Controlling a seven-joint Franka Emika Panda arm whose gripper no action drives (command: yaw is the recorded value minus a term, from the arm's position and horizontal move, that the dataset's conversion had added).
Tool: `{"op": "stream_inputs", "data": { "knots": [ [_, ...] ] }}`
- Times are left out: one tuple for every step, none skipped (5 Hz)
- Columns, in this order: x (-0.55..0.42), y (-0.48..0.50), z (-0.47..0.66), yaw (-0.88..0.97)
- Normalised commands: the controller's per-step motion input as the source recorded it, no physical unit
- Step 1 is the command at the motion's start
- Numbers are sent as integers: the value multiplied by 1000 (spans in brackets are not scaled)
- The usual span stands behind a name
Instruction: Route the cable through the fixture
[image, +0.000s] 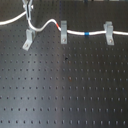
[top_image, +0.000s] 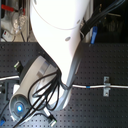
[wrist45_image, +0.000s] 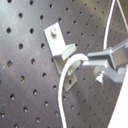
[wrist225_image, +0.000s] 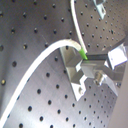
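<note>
gripper (wrist225_image: 87, 62) pinches the cable (wrist225_image: 35, 62) over the fixture (wrist45_image: 62, 50); first exterior view alone shows 3 brackets.

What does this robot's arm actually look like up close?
In the second exterior view the arm is smooth, rounded and white, with dark grey joint sections, black cables looped beside it and a glowing blue light near its end. The tool's fingers are flat grey metal.

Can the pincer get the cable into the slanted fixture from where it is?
Probably yes. The pincer holds the cable right by the fixture, and nothing visible blocks it.
</note>
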Motion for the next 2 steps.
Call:
{"op": "stream_inputs", "data": {
  "knots": [
    [77,-104,206,234],
    [-109,18,100,289]
  ]
}}
